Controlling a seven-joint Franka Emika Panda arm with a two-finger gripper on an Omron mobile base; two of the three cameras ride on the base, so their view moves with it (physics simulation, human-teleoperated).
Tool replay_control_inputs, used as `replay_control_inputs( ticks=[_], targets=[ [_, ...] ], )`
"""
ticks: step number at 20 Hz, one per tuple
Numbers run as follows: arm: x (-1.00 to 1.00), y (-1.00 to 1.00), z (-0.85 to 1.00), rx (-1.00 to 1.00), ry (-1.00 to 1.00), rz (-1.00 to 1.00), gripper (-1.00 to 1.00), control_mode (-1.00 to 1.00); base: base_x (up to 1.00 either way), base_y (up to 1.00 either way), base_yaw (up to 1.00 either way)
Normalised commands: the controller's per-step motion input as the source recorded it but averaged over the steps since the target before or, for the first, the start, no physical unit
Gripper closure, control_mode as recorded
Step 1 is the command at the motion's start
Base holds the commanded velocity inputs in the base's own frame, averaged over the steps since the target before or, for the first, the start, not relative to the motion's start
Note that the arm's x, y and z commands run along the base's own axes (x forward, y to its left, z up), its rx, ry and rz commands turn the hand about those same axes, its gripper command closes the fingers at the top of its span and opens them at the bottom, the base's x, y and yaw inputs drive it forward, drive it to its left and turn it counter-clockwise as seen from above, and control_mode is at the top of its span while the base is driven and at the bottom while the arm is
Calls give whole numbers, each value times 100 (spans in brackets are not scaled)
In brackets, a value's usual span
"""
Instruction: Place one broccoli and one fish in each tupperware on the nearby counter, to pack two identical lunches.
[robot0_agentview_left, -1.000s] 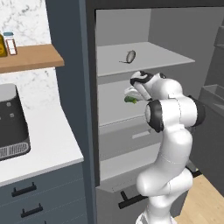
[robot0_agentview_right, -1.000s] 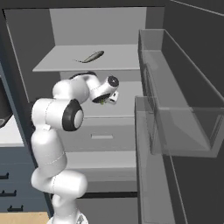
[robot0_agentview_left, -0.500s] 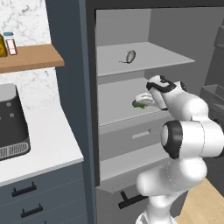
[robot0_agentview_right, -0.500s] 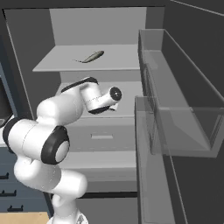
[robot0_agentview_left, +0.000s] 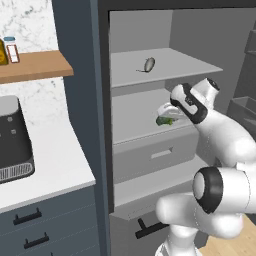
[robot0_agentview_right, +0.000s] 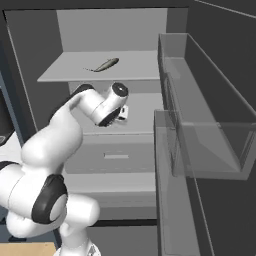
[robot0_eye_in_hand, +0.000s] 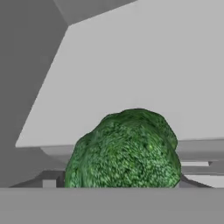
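A green broccoli (robot0_eye_in_hand: 124, 151) sits between the two fingertips of my gripper (robot0_eye_in_hand: 122, 181), which is shut on it. In the left base view the broccoli (robot0_agentview_left: 163, 120) hangs at the gripper (robot0_agentview_left: 166, 115) just over the front of the fridge's middle shelf (robot0_agentview_left: 135, 120). A grey fish (robot0_agentview_left: 149, 64) lies on the upper shelf, above and left of the hand, and the right base view has the fish (robot0_agentview_right: 106, 64) there too. The white counter (robot0_agentview_left: 50, 167) lies left of the fridge. The tupperware is out of view.
A dark toaster-like box (robot0_agentview_left: 12, 142) stands on the counter, under a wooden shelf (robot0_agentview_left: 35, 67) with jars. A grey drawer (robot0_agentview_left: 155, 155) sits below the middle shelf. The open fridge door with clear bins (robot0_agentview_right: 200, 105) stands close on the right.
The arm's elbow has swung from upright far over to the right and low. The hand with the broccoli has shifted slightly right at the middle shelf; the fish has not moved.
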Motion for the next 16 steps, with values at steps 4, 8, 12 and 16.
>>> replay_control_inputs(
  ticks=[4,8,12,16],
  targets=[
    [-66,21,6,-21,26,1,100,-100,0,0,0],
    [-100,5,0,-9,8,0,100,-100,0,0,0],
    [-100,3,0,-5,6,9,100,-100,0,0,0],
    [-100,23,-1,-3,-1,13,100,-100,0,0,0]
  ],
)
